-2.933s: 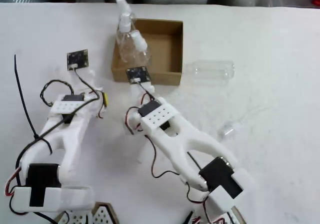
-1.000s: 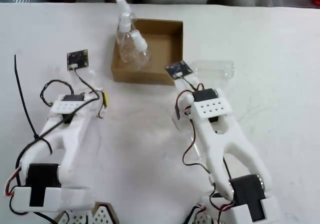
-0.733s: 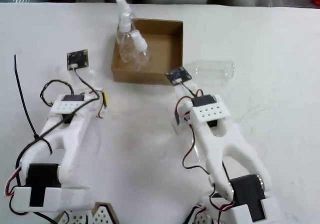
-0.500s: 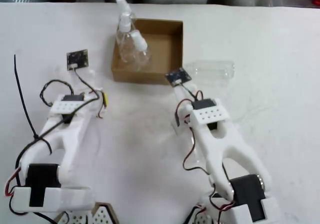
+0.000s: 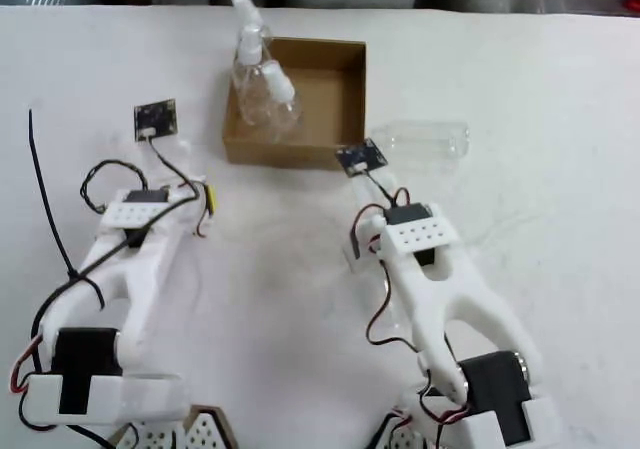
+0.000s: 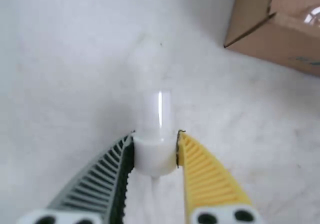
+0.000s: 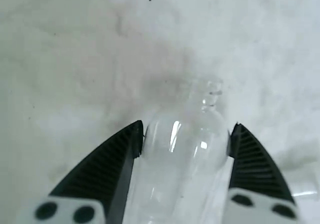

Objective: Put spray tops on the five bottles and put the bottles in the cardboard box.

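Cardboard box (image 5: pixel 330 89): far middle of the white table (image 5: pixel 560 219), open upward. Capped bottles (image 5: pixel 262 89) stand crowded in its left half, and three spray heads can be counted. Its right half is bare, which I judge leaves room for the two bottles outside it.
Left gripper (image 6: pixel 155 136): clenched on a white spray top (image 6: pixel 156 154), near and left of the box.
Why held so: the jaws pinch only the collar, so the rest of the top stays free. That probably suits lowering it onto a bottle neck.
Right gripper (image 7: pixel 186 129): grasping a clear bottle (image 7: pixel 182 149) across its shoulder, near and right of the box.
Why held so: the open neck points away from the wrist and is clear of both jaws, so a top could likely reach it.
Spare bottle (image 5: pixel 425 139): lies on its side on the table, just right of the box, with no spray top visible on it.
Stage: three bottles are boxed, and I judge the fourth is ready for capping.
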